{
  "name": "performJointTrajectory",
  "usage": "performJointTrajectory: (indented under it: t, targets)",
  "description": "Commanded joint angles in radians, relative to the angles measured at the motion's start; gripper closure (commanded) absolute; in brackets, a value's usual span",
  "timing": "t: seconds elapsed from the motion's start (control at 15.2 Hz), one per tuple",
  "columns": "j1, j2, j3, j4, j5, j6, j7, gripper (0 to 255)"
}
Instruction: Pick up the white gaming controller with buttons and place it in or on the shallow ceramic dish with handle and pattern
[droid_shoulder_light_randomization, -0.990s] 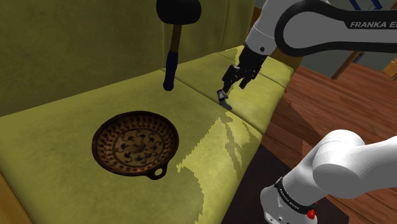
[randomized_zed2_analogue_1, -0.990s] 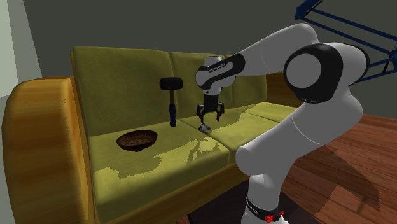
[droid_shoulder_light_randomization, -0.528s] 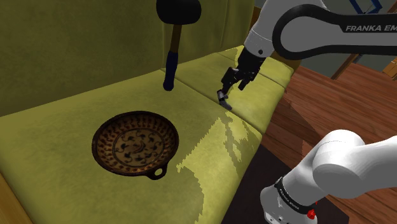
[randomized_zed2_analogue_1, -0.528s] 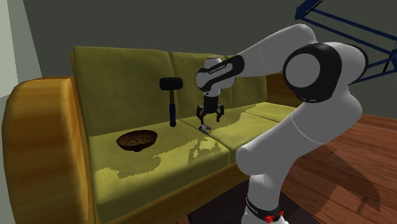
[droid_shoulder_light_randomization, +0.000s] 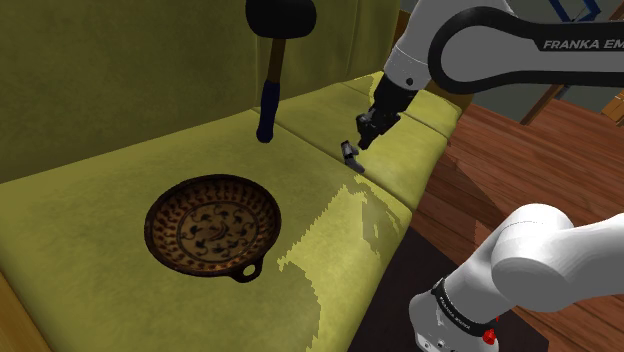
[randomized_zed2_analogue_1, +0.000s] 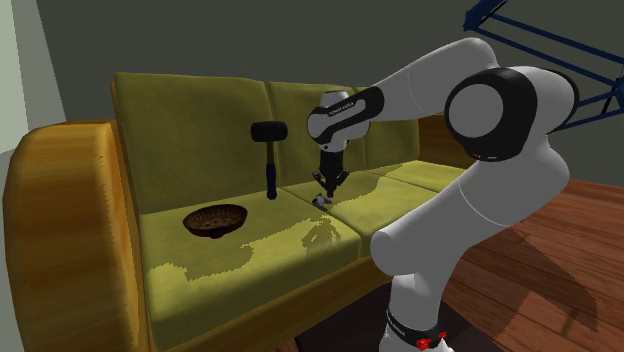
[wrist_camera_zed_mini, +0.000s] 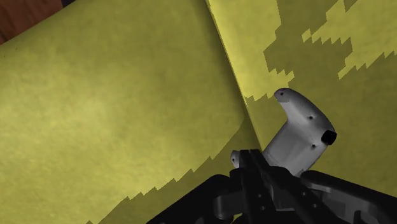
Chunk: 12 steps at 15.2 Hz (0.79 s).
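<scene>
The controller (wrist_camera_zed_mini: 299, 130) is white with small dark buttons and a black knob. It lies on the yellow couch (droid_shoulder_light_randomization: 120, 190) seat, and the gripper (wrist_camera_zed_mini: 254, 167) jaws are close to it but not holding it.

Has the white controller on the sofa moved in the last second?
No. In the shoulder view the controller lies at the same spot on the sofa, right beside the cushion seam, as before.
</scene>
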Motion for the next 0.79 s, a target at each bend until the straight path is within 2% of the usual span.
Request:
performJointTrajectory:
  t: [0.0,0.13,0.2,0.4,0.46,0.73]
  targets:
    - [0.000,0.000,0.000,0.000,0.000,0.000,0.000,255]
    - [0.000,0.000,0.000,0.000,0.000,0.000,0.000,255]
    - [0.000,0.000,0.000,0.000,0.000,0.000,0.000,0]
    - [-0.065,0.104,0.091,0.132,0.134,-0.145,0.389,0]
    - [-0.078,0.126,0.104,0.158,0.159,-0.167,0.459,0]
    - [-0.074,0.133,0.110,0.110,0.164,-0.111,0.459,0]
